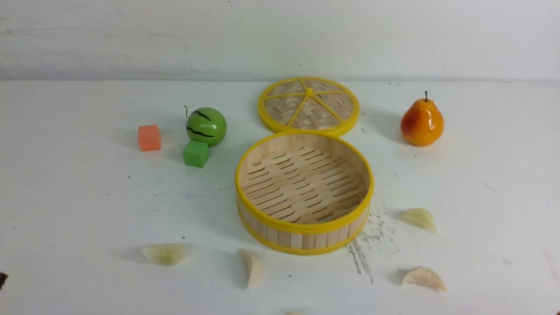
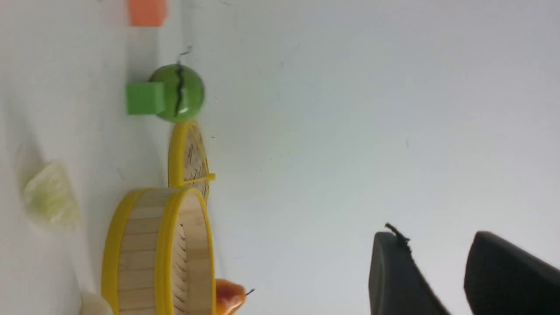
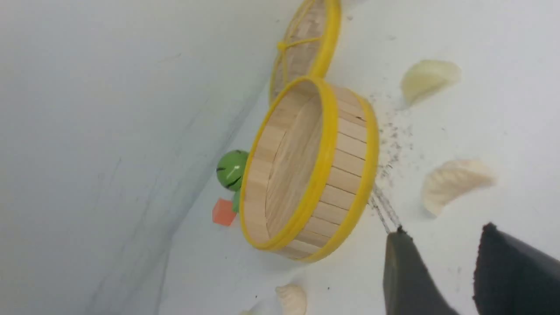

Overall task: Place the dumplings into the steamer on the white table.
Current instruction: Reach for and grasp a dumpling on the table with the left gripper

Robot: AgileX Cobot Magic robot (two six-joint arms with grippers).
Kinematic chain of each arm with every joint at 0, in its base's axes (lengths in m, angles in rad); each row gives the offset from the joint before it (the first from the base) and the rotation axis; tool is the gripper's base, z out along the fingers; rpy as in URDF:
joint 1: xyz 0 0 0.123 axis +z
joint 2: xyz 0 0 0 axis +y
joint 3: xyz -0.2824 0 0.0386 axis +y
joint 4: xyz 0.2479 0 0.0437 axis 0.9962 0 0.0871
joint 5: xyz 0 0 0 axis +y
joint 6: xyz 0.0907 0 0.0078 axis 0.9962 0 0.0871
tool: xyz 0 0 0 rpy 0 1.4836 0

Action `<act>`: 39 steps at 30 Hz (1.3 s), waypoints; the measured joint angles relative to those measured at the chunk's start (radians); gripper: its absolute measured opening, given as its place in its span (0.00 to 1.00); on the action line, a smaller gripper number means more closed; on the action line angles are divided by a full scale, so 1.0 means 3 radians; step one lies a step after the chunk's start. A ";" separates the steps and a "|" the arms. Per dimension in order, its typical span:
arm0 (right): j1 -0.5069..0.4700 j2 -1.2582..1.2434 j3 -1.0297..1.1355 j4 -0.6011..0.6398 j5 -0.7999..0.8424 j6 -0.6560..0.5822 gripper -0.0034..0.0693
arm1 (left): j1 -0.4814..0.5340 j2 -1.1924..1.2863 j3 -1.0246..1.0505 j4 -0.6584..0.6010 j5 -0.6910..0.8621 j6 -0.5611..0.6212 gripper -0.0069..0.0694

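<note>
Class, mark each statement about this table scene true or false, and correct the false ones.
1. The steamer is empty. True.
2. The lid covers the steamer. False: the lid lies on the table behind it.
3. The pear stands to the steamer's right. True.
4. A gripper holds a dumpling. False: the left gripper and right gripper are open and empty; the dumplings lie on the table.

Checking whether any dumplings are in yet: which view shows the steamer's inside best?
Front view: it looks down into the steamer, showing the whole slatted floor, bare. The left wrist view shows it side-on, cropped, with only a sliver of floor. The right wrist view shows it whole but oblique, its floor foreshortened.
</note>
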 joint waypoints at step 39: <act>0.1029 0.2952 -0.2751 -0.2049 0.1528 -0.1707 0.03 | -0.1484 0.5365 -0.2874 0.3381 0.1584 -0.1534 0.77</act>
